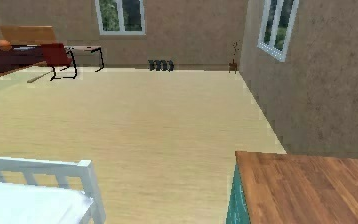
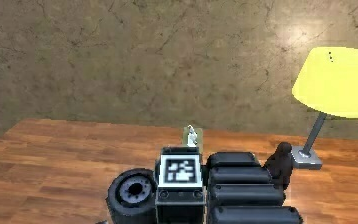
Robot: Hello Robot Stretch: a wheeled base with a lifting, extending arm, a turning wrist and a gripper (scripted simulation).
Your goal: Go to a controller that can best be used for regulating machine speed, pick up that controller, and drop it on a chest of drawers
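A chest of drawers with a wooden top (image 1: 307,185) and teal front stands at the forward view's lower right. The same wooden top (image 2: 77,160) spans the arm side view, against a mottled brown wall. The arm's dark bar rises from the bottom edge, with a white marked square (image 2: 180,170) at its end and the gripper's (image 2: 137,192) dark round body to the left. A small pale thing (image 2: 191,135) shows just beyond the square, over the wooden top. I cannot tell whether the gripper holds anything.
A yellow-shaded lamp (image 2: 332,85) stands on the top at the right, with a small dark figure (image 2: 282,165) beside it. A white bed frame (image 1: 42,180) is at the forward view's lower left. Far off are a table (image 1: 17,55) with a red chair (image 1: 55,55) and two windows, with open wooden floor between.
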